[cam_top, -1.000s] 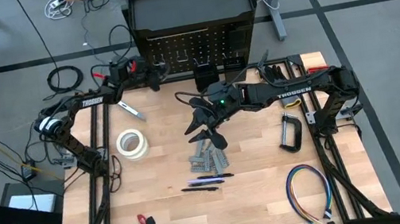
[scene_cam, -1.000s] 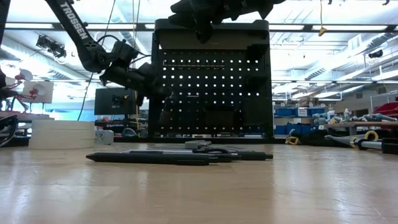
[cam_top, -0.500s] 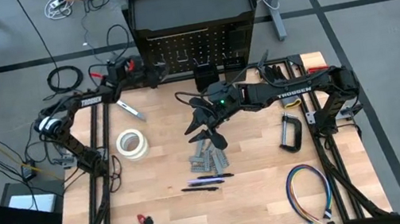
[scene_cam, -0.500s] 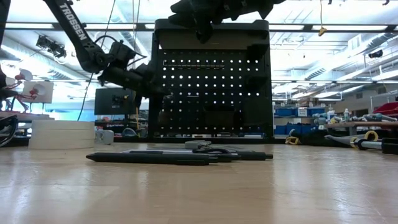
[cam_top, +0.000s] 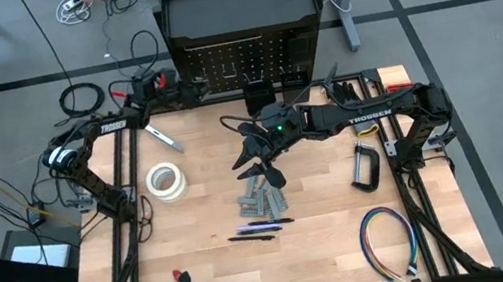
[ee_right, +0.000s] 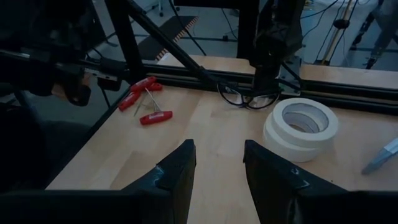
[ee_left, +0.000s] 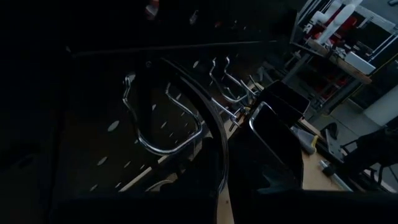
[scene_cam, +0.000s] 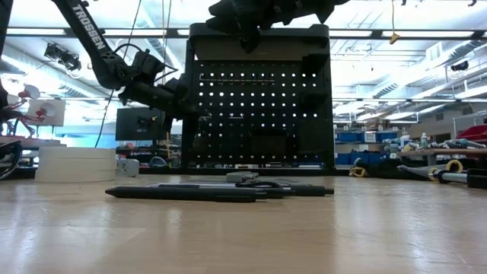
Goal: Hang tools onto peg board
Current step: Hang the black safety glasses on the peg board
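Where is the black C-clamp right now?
In the high view, the black C-clamp lies flat on the table's right side, beside the right arm's frame, above the multicoloured wire loop.

Two dark jointed arms, each marked TROSSEN in white; a green light glows on the right arm behind its gripper [cam_top: 252,159], with its wedge-shaped black fingers [ee_right: 177,176].

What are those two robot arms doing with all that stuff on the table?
They are hanging tools on the black peg board at the back of the table. The left gripper is up against the board's left side, shut on a thin black cable loop beside the hooks. The right gripper waits open above the middle of the table, holding nothing. The white tape rolls, pens, grey metal pieces and C-clamp lie on the table.
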Controlling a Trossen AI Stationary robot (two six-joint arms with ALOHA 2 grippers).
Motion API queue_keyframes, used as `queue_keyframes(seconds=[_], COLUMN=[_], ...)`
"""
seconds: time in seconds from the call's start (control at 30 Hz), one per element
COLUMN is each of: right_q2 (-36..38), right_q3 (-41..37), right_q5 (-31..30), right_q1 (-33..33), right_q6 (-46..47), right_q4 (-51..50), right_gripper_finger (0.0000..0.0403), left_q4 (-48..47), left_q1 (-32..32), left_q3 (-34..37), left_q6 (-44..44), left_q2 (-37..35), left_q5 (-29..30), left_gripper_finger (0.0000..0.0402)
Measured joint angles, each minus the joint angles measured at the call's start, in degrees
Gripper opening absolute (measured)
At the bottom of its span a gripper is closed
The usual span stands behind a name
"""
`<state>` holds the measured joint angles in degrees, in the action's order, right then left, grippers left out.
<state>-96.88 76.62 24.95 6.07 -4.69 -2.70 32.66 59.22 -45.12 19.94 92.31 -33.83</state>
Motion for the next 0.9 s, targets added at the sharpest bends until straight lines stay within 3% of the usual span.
queue_keyframes(seconds=[0.9], right_q2=[0.00], right_q3=[0.02], right_q5=[0.02], right_q1=[0.00], right_q6=[0.00], right_q4=[-0.34], right_gripper_finger=[0.0147], left_q4=[-1.37], left_q1=[-0.04], left_q3=[0.00], left_q6=[1.48], left_q2=[-0.01], left_q5=[2.15], left_gripper_finger=[0.0106])
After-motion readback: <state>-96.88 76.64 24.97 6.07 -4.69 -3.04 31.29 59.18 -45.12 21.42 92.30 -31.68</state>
